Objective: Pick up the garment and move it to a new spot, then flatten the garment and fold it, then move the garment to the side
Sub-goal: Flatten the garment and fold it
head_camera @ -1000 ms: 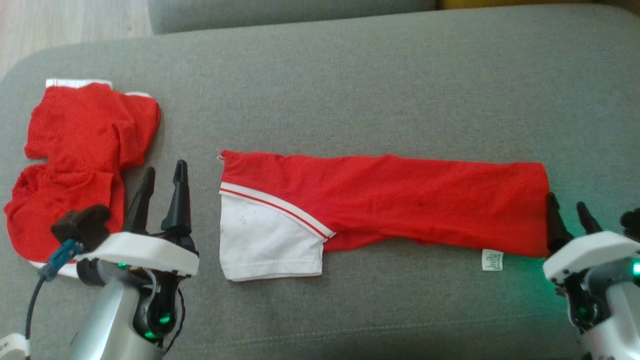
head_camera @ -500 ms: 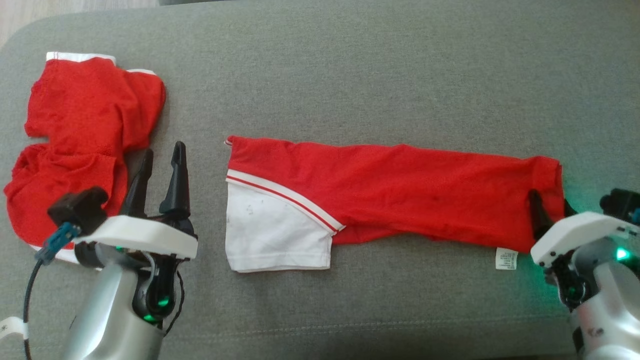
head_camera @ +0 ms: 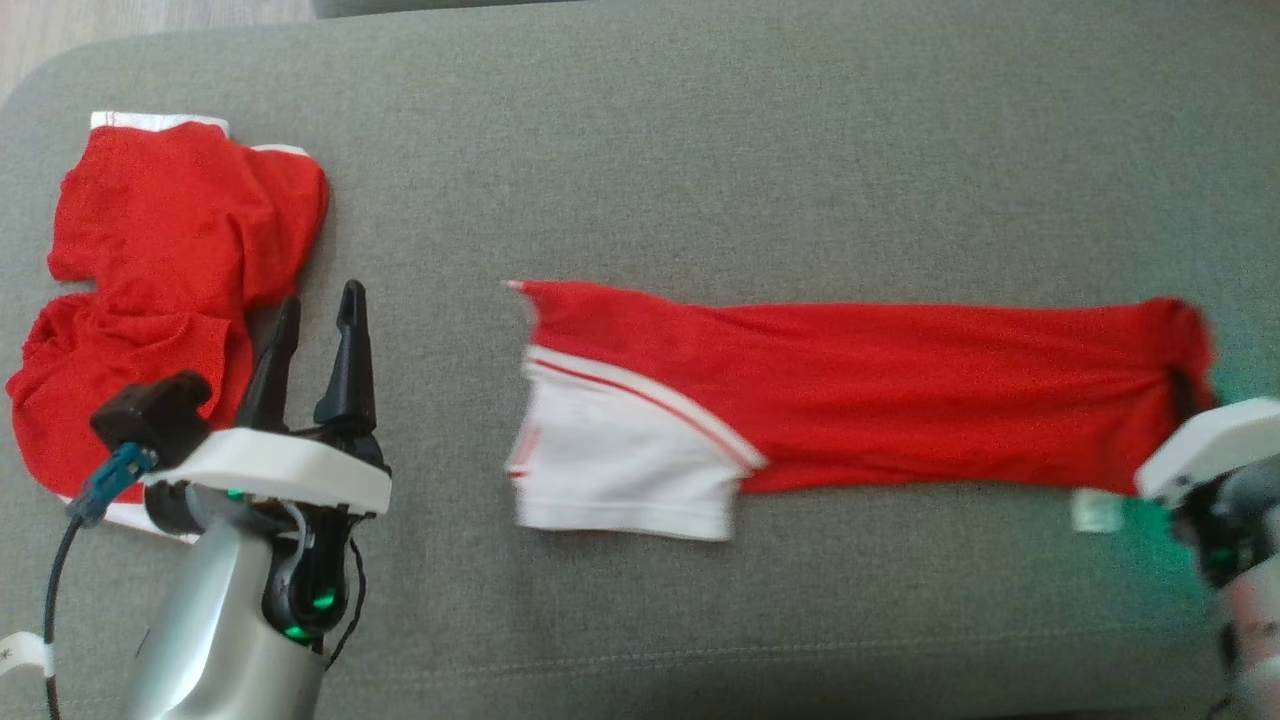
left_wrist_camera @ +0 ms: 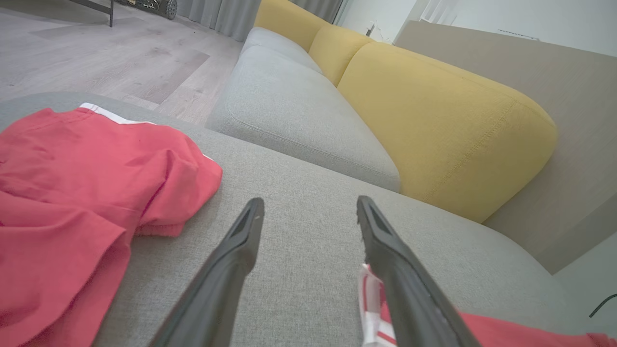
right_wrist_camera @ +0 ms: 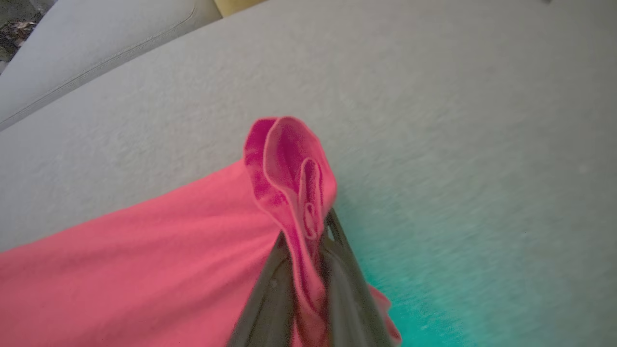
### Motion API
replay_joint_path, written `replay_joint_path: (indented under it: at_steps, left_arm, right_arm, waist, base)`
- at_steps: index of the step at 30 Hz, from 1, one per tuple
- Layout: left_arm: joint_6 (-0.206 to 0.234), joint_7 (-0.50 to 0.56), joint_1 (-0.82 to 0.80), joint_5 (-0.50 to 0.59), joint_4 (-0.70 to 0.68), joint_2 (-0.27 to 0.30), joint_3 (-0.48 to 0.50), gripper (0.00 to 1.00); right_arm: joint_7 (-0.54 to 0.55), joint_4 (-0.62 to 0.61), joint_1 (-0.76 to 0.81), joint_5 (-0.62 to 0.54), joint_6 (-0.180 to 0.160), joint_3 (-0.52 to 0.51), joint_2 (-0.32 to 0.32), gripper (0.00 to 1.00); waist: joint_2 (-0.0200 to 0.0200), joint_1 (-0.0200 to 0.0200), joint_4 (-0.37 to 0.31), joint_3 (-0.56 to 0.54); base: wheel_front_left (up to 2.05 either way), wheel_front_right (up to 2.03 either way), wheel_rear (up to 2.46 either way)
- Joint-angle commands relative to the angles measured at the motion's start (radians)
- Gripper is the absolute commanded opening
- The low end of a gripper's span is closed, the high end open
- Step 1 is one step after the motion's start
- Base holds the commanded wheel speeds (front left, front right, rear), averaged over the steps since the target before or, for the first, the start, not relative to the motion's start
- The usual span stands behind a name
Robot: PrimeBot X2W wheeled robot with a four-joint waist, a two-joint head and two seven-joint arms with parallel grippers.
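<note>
Lying crumpled at the far left of the grey sofa seat (head_camera: 700, 150) is a red heap of cloth (head_camera: 170, 270) with white edging. Just to its right, the left gripper (head_camera: 320, 300) is hovering with its two dark fingers spread apart, grasping nothing, one finger close beside the heap's edge. Further right, the garment (head_camera: 900, 390), red with a white panel (head_camera: 610, 470) at its left end, is lying stretched in a long folded band across the middle of the seat. At its right end, the right gripper (right_wrist_camera: 315, 236) is pinching a bunched fold of the red fabric between clenched fingers, the fold standing up above the fingertips. A small white label (head_camera: 1095, 510) is showing, blurred, by the band's near right corner.
</note>
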Motion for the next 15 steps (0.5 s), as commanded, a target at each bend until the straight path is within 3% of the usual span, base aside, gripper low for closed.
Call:
replay_joint_path:
  at_steps: [1, 8, 15]
  left_arm:
    - [-0.009, -0.012, -0.047, 0.012, -0.022, 0.011, 0.041, 1.00]
    - [-0.013, -0.012, -0.044, 0.016, -0.016, 0.001, 0.047, 1.00]
    - [-0.019, -0.012, -0.032, 0.022, -0.004, -0.018, 0.050, 1.00]
  right_arm:
    - [-0.031, 0.001, -0.060, -0.041, 0.007, -0.024, -0.063, 0.00]
    - [-0.080, 0.078, -0.144, -0.179, 0.007, -0.135, -0.120, 0.00]
    - [-0.076, 0.095, -0.190, -0.270, 0.007, -0.166, -0.082, 0.00]
  waist:
    - [0.0000, -0.0001, 0.000, -0.004]
    - [0.0000, -0.0001, 0.003, -0.016]
    - [0.0000, -0.0001, 0.008, -0.039]
  base:
    - [0.00, 0.00, 0.00]
    - [0.00, 0.00, 0.00]
    - [0.00, 0.00, 0.00]
